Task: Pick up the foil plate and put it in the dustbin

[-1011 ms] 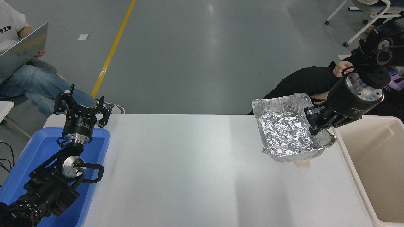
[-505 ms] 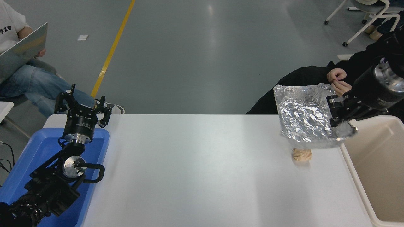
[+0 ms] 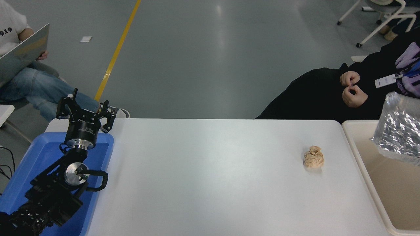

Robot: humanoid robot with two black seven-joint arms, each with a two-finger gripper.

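Foil plate (image 3: pixel 401 126) has swung off the table's right edge and now hangs over the dustbin (image 3: pixel 361 157), your right gripper's out of frame so I can't tell its grip; release looks next.

White rectangular table (image 3: pixel 203 177), smooth matte top, rounded far corners. Small crumpled brown paper ball (image 3: pixel 313 157) sits toward the right side, well apart from everything else. Blue rectangular plastic tray (image 3: pixel 23 167) sits at the left end, overhanging the left edge. Large cream rectangular plastic tub (image 3: pixel 364 170) with a thick rounded rim stands just beside the right end; whether it rests on the tabletop cannot be told. Grey floor (image 3: pixel 203 59) beyond the far edge.
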